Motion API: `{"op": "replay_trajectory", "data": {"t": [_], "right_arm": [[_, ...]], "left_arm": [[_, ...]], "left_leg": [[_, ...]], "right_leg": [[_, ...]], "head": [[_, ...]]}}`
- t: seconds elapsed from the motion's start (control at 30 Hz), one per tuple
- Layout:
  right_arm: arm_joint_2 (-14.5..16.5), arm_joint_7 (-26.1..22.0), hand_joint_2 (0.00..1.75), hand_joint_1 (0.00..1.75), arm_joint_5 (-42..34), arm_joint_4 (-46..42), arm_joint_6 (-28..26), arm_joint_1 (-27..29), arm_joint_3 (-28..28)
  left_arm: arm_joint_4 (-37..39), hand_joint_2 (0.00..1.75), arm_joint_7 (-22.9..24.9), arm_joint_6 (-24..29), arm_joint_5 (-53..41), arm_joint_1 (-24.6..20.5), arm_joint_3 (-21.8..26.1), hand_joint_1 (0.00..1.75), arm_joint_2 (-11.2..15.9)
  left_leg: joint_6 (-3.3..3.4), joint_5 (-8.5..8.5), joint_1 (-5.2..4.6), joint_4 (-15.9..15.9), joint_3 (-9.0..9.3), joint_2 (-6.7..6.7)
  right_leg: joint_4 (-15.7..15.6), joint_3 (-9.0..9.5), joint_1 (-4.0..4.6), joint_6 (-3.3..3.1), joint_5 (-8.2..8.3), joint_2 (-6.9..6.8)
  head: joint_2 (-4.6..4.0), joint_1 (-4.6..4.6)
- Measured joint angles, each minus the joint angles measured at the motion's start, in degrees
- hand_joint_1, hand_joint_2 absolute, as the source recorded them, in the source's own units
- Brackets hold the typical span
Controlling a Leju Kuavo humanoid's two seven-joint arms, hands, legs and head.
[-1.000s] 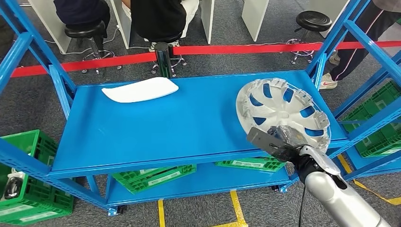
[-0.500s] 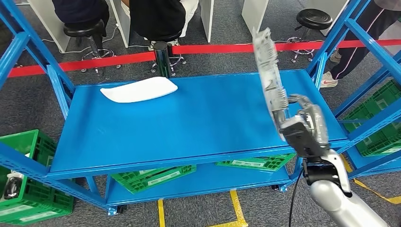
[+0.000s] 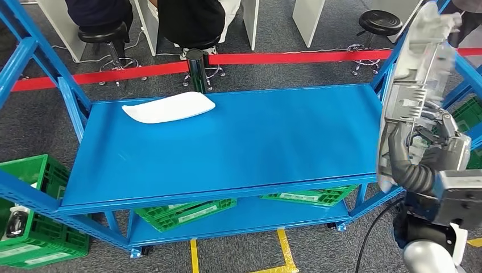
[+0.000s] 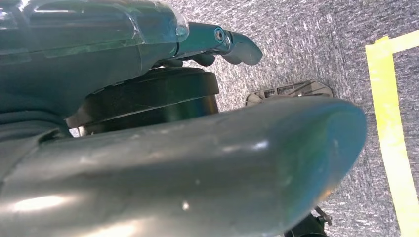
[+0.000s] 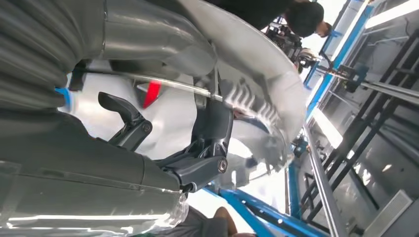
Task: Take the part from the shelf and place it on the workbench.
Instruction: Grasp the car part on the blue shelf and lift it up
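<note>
In the head view, the right hand (image 3: 435, 151) grips the wheel cover (image 3: 418, 74) near its lower rim, holding it on edge, lifted off the blue shelf (image 3: 227, 142) at its right end; a white tray (image 3: 169, 107) lies at the far left. The left wrist view shows the left hand (image 4: 148, 59) over grey floor; I cannot tell its fingers' state. In the right wrist view, dark fingers (image 5: 205, 153) clamp the cover's ribbed rim. It looks light, stiff, brittle plastic, best held at the rim
</note>
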Motion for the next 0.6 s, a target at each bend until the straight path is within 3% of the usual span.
{"op": "replay_trajectory", "data": {"t": [0.17, 0.3, 0.47, 0.6], "right_arm": [[1.77, -3.96, 1.75, 1.75, -2.24, -4.58, -0.35, 0.74, -0.73], [3.54, -7.46, 1.75, 1.75, -6.05, -7.63, 0.02, 0.81, 0.12], [5.21, -9.23, 1.75, 1.75, -7.62, -9.75, 0.43, 0.81, 1.75], [5.98, -9.34, 1.75, 1.75, -7.68, -10.68, 0.48, 0.81, 2.77]], "left_arm": [[0.00, 0.00, 0.43, 0.04, -0.51, -0.07, -0.36, 0.00, 0.02], [-0.07, 1.75, -0.79, 0.90, -1.36, 0.04, -0.78, 0.00, -0.03], [-0.19, 1.75, -4.70, 2.03, -2.04, 0.10, -0.83, 0.00, -0.14], [-0.25, 1.75, -5.11, 3.02, -2.91, 0.00, -0.90, 0.00, -0.29]], "left_leg": [[-0.01, 0.00, 0.01, -0.03, 0.03, 0.14], [-0.01, 0.00, 0.02, -0.04, 0.04, 0.20], [0.00, 0.01, 0.02, -0.04, 0.04, 0.30], [0.00, 0.00, 0.02, -0.04, 0.04, 0.45]], "right_leg": [[0.00, -0.02, 0.00, 0.00, 0.00, 0.07], [0.01, -0.02, 0.01, 0.00, 0.00, 0.08], [0.01, -0.02, 0.01, 0.00, 0.00, 0.10], [0.00, -0.03, 0.01, 0.00, 0.00, 0.19]], "head": [[0.00, -0.05], [0.00, -0.05], [0.00, -0.05], [0.00, -0.05]]}}
